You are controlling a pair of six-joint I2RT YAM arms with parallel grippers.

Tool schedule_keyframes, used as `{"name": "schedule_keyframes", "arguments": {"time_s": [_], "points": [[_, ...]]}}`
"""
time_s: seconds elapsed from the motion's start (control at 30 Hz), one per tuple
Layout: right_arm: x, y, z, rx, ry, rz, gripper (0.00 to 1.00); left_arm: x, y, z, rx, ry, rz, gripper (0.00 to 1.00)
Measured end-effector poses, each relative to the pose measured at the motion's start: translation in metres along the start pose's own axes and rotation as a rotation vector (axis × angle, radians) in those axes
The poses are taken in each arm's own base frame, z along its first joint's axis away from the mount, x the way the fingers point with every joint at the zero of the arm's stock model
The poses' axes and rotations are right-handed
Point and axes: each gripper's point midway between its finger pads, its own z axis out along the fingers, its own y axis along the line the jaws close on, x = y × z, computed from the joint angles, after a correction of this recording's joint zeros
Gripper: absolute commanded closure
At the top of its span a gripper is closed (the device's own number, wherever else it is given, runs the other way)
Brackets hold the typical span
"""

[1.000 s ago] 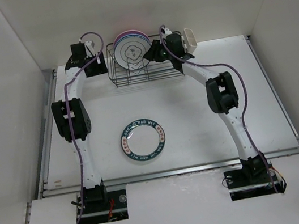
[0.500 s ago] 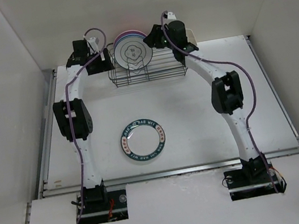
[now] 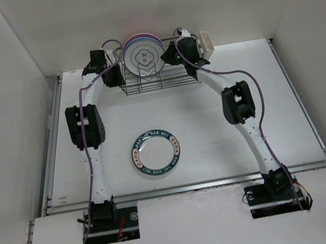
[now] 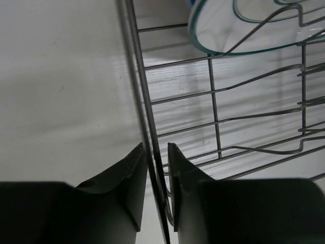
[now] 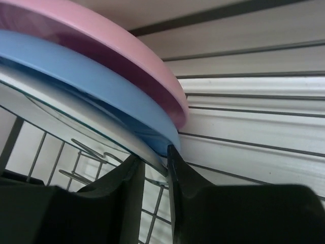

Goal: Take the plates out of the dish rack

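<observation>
Left tool (image 4: pixel 155 147) pinching dish rack (image 4: pixel 136 76) rim, right tool (image 5: pixel 154 155) seemingly pinching white plate (image 5: pixel 51 101) edge

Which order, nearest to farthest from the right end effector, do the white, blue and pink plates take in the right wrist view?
1. White plate: rim inside the right end effector.
2. Blue plate: directly behind it.
3. Pink plate: rearmost.

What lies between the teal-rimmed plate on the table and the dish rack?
Nothing: the top view shows only bare white table between the teal-rimmed plate and the dish rack.
</observation>
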Motion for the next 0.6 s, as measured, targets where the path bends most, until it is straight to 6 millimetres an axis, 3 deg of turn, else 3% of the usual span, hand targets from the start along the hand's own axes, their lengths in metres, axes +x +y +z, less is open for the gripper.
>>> {"name": "schedule_keyframes", "arguments": {"time_s": [0.07, 0.17, 0.37, 0.6], "points": [[0.006, -0.003, 0.001, 0.008, 0.010, -0.003, 0.83, -0.001, -0.004, 0.001, 0.009, -0.006, 0.001, 1.00], [0.012, -0.005, 0.000, 0.012, 0.019, -0.012, 0.92, -0.003, -0.003, 0.000, -0.018, -0.012, -0.040, 1.00], [0.005, -0.003, -0.010, 0.033, 0.016, -0.073, 1.00, -0.001, -0.004, -0.001, -0.008, -0.009, -0.058, 1.00], [-0.035, 0.018, -0.029, 0.035, -0.042, -0.141, 1.00, 0.002, -0.003, -0.004, -0.017, -0.002, -0.066, 1.00]]}}
